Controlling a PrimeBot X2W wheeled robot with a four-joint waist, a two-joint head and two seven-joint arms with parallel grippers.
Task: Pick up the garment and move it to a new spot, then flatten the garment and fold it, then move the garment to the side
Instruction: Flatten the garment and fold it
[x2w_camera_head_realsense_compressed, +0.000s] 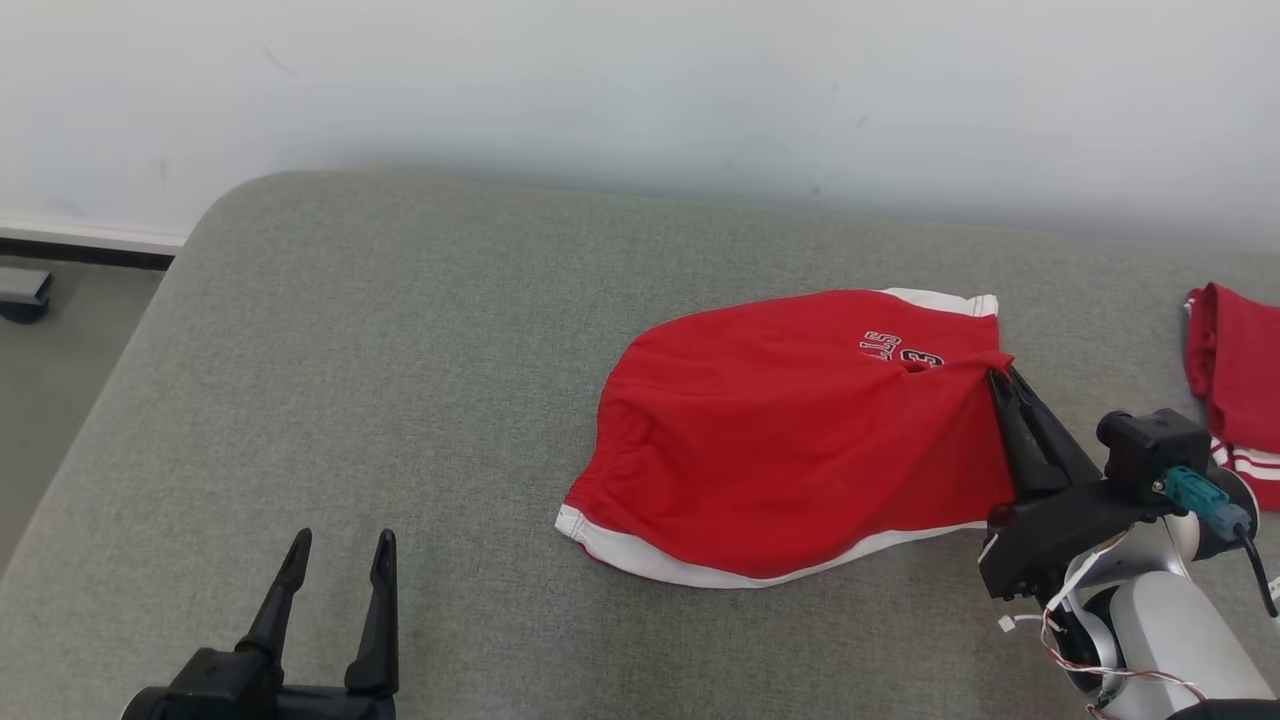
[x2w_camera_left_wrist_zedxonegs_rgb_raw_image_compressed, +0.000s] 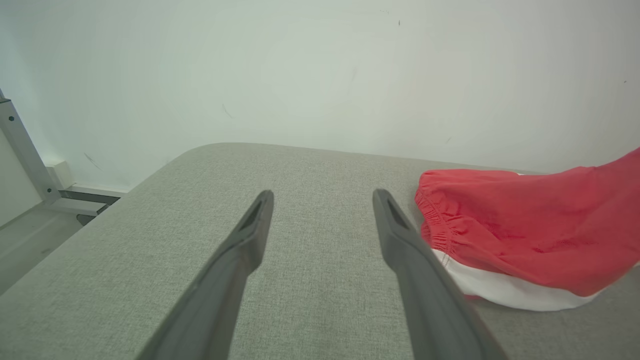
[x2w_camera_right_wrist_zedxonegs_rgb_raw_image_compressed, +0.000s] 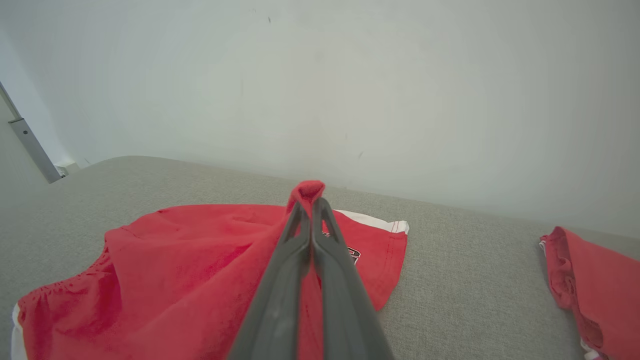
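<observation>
Head view: red shorts (x2w_camera_head_realsense_compressed: 790, 430) with white trim lie right of centre on the grey padded surface (x2w_camera_head_realsense_compressed: 350, 350). My right gripper (x2w_camera_head_realsense_compressed: 1000, 375) comes in from the lower right, clenched on a small pinch of red fabric at the shorts' right edge, just beside the printed lettering. The cloth tents up toward the tips. My left gripper (x2w_camera_head_realsense_compressed: 342, 540) sits at lower left, fingers spread, nothing in it, well apart from the shorts. A second red garment (x2w_camera_head_realsense_compressed: 1235, 370) lies at the right edge of the frame.

Left wrist view: fingers apart over bare grey surface. The elastic waistband end of the shorts is at centre right, just beside the right-hand finger, and I can't tell if it touches.

Right wrist view: fingers pressed together in the centre, with a little nub of red poking above the tips. The rest of the shorts spreads to the lower left.

Risks, my guess:
- The bite is shallow, so the fabric may slip out on the lift.
- It may hold only the top layer, so the shorts would hang open or bunch.
- Carrying rightward may drag the shorts onto the second garment.
- A one-point hold lets the shorts twist, which makes flattening harder.
</observation>
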